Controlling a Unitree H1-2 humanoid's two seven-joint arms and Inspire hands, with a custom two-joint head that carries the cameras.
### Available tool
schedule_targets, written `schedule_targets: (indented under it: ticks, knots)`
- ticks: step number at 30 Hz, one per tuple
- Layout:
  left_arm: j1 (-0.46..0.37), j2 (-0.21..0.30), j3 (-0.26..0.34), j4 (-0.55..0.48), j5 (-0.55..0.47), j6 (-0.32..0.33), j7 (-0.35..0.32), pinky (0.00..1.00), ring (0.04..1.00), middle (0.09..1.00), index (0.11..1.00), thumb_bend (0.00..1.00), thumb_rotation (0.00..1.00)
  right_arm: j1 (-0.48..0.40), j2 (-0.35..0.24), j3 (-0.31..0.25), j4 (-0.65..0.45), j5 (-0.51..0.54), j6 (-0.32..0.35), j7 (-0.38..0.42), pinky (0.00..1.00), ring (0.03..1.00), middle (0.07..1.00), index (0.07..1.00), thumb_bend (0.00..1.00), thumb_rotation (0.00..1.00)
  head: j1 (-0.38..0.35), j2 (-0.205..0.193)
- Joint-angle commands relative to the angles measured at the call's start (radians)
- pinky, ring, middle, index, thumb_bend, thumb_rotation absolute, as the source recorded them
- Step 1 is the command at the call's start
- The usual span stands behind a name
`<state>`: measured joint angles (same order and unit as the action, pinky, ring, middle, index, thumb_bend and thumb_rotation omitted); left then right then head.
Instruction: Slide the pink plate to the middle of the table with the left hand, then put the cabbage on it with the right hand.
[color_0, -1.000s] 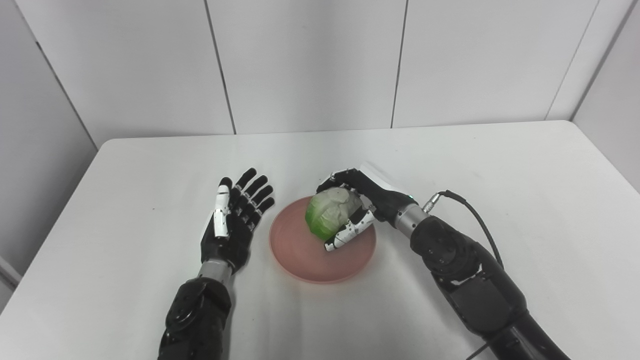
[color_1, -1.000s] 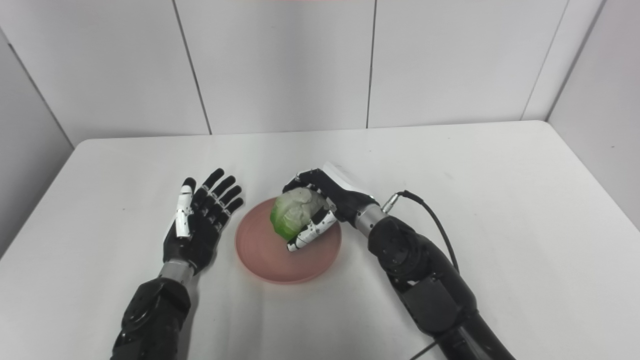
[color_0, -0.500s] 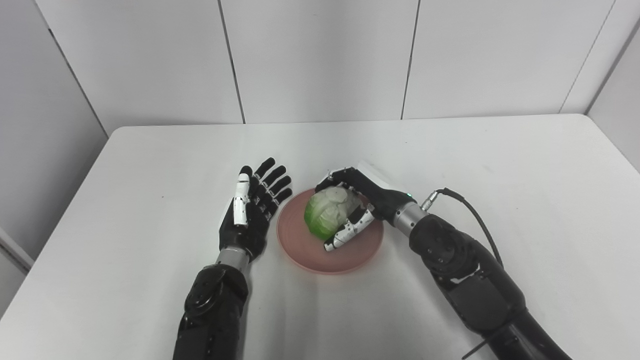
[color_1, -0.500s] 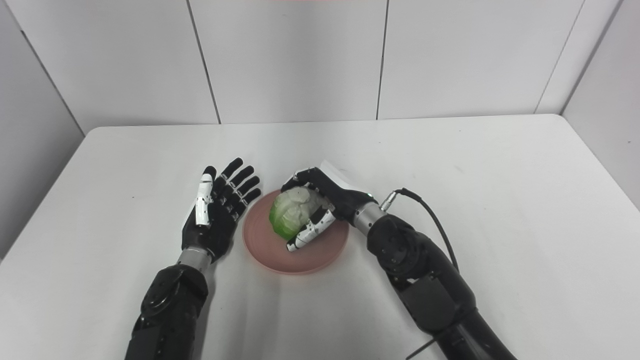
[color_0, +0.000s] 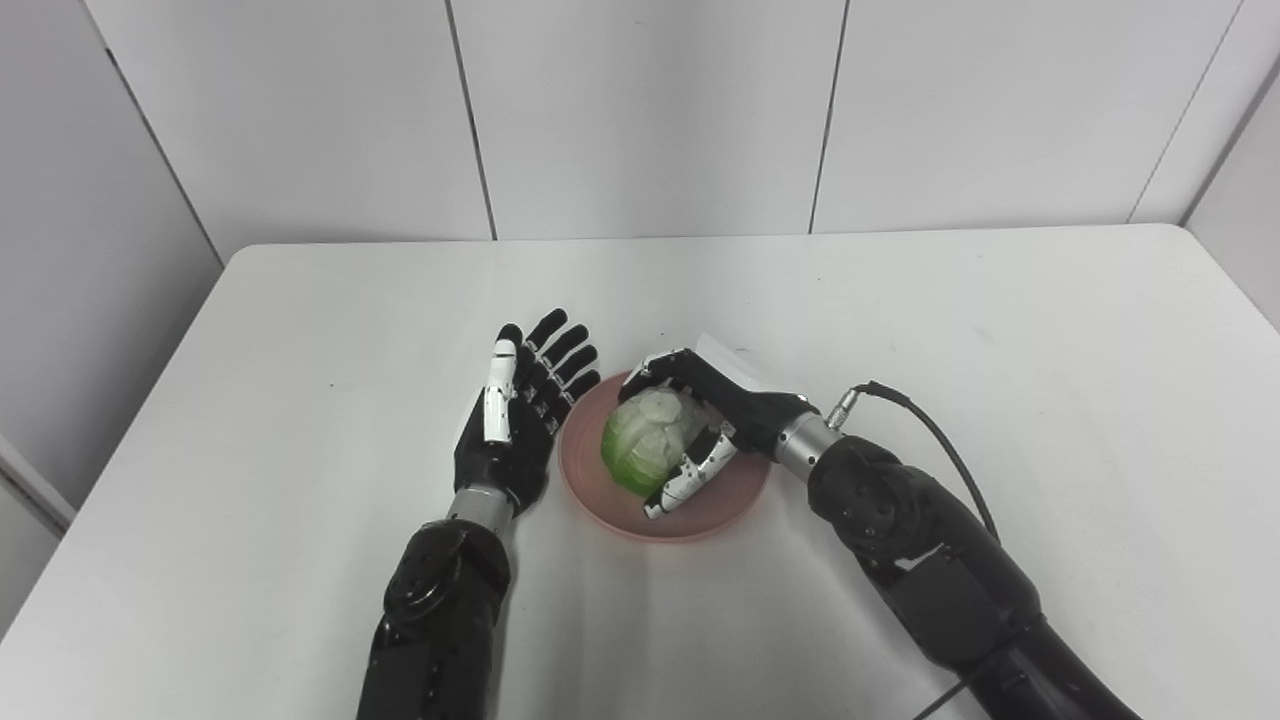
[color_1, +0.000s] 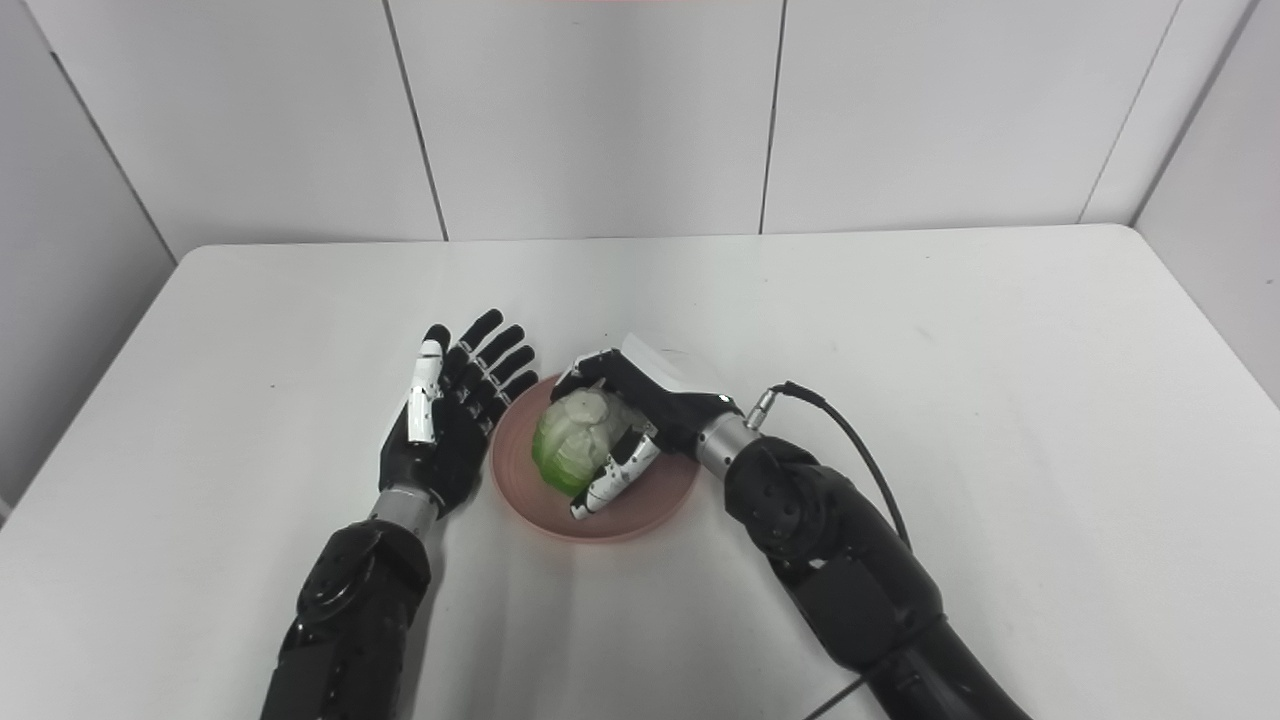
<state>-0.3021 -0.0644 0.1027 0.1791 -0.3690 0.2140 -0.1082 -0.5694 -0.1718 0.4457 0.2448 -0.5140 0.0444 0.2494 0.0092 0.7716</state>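
**Cabbage is over the plate, only the let-go is left**

Going left to right. The left robot hand (color_0: 520, 420) is held open with fingers spread and nothing held, palm turned toward the plate, just beside the left rim of the pink plate (color_0: 735, 492). Whether the fingertips are actually touching the rim can't be told from either view. The plate looks to be parked roughly mid-worktop already, so the slide part can probably be called done.

Next over, the cabbage (color_0: 640, 452) is sitting over the plate's inside, wrapped by the right robot hand (color_0: 705, 425), fingers curled over the top and far side, thumb tucked under the near side. Whether it's resting on the plate or held a touch above isn't clear.

For the release, it'd best be lowered until the weight is clearly taken by the plate, then the fingers opened slowly and evenly. The thing is round, so a roll toward the left rim is a fair worry if the thumb is pulled out first. The hand should be lifted up and back to the right, not dragged across.

In the way: not much. The white worktop (color_0: 1050, 350) is bare around the plate. The left hand is close enough that a rolling cabbage could be bumped into it. The cable (color_0: 930, 420) looping off the right wrist is well clear of the plate.
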Motion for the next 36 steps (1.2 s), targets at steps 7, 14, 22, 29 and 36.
schedule_targets:
  ticks: [7,14,22,29,36]
  knots:
    - [-0.016,-0.013,-0.007,-0.001,0.011,0.016,0.016,0.84,0.850,0.848,0.843,0.42,1.00,-0.013,-0.020,0.011,-0.013,-0.029,-0.064,-0.005,0.59,0.625,0.631,0.499,0.52,0.11,0.003,0.003]
    - [-0.016,-0.013,-0.011,-0.003,0.013,0.010,0.012,0.85,0.851,0.851,0.837,0.41,1.00,-0.012,-0.044,0.022,-0.103,-0.069,-0.015,0.056,0.68,0.802,0.854,0.874,0.90,0.30,0.003,0.004]
    - [-0.021,-0.008,-0.012,0.009,0.036,0.002,0.019,0.84,0.837,0.842,0.839,0.43,1.00,-0.006,-0.052,0.005,-0.151,-0.101,-0.011,0.081,0.92,0.974,0.995,0.997,1.00,0.56,0.005,0.004]
    - [-0.017,-0.003,-0.013,0.009,0.048,-0.018,0.012,0.82,0.825,0.836,0.835,0.42,1.00,0.016,-0.045,-0.035,-0.181,-0.085,-0.041,0.044,0.92,0.980,1.000,1.000,1.00,0.66,0.003,0.001]
    - [0.000,0.000,-0.014,-0.028,0.044,0.002,0.012,0.84,0.845,0.853,0.849,0.43,1.00,0.075,0.000,-0.133,-0.199,-0.004,-0.120,-0.094,0.82,0.950,1.000,1.000,1.00,0.76,0.001,-0.005]
